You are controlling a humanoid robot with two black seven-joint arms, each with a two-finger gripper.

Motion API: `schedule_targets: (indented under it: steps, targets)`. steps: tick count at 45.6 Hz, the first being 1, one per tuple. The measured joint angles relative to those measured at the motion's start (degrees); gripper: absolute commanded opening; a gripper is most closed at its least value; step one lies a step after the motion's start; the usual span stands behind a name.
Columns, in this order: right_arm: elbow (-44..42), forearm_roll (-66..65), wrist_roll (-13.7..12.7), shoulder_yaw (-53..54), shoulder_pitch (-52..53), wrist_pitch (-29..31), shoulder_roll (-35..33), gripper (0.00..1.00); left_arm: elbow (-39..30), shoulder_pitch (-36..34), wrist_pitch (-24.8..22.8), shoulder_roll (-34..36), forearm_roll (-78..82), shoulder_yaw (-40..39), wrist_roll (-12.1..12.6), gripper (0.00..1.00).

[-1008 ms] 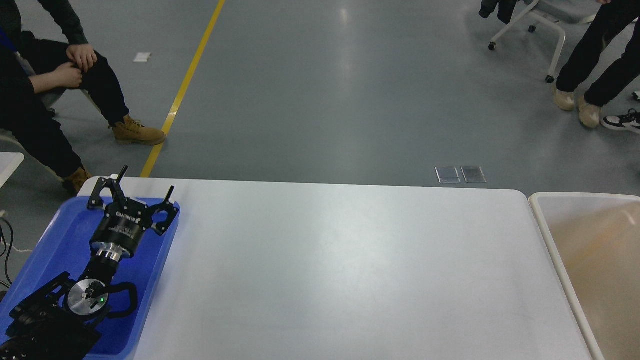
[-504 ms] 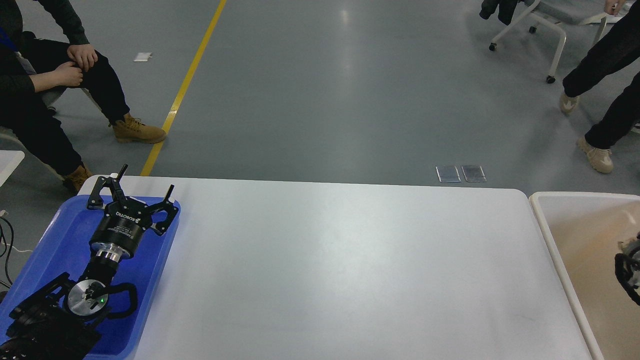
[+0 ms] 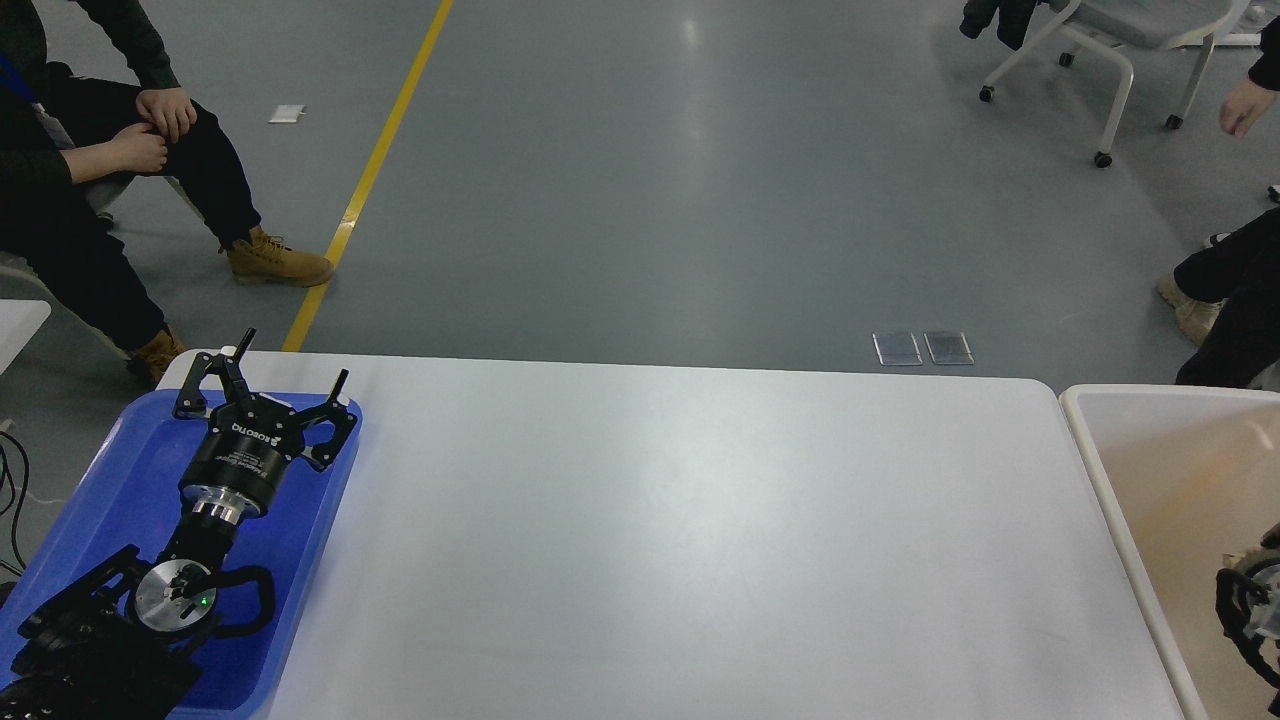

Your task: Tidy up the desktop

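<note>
Right arm [image 3: 1250,610] entered; left gripper [image 3: 290,373] spread; desktop [image 3: 700,540] runs left-right.

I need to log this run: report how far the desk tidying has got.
Looks done: the desktop shows only bare white surface. In hand: nothing; the left claw hangs open and empty over the blue tray, and only part of the right arm shows over the beige bin. Nothing visibly left.

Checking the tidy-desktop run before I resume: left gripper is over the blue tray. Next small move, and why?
Probably hold the left gripper still over the blue tray. Its fingers are spread open and empty, and the white desktop shows nothing left to pick up. Only part of the right arm shows, over the beige bin, its gripper out of frame.
</note>
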Motion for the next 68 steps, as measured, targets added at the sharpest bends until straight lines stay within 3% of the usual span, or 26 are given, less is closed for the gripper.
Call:
schedule_targets:
  steps: [1,2,39,52,68]
  targets:
    - [0.0,0.0,0.1,0.0,-0.2,0.0,0.0,0.99,0.0,0.0,0.0,0.0,0.0,0.0,0.0,0.99]
    - [0.0,0.0,0.1,0.0,-0.3,-0.1,0.0,0.99,0.0,0.0,0.0,0.0,0.0,0.0,0.0,0.99]
    - [1.8,-2.2,0.2,-0.8,0.5,0.2,-2.0,0.99,0.0,0.0,0.0,0.0,0.0,0.0,0.0,0.99]
    - [8.1,-6.2,0.2,-0.8,5.0,-0.1,-6.4,0.99,0.0,0.0,0.0,0.0,0.0,0.0,0.0,0.99]
    - [22.4,-8.6,0.1,0.9,11.6,-0.2,-13.4,1.0,0.0,0.0,0.0,0.0,0.0,0.1,0.0,0.99]
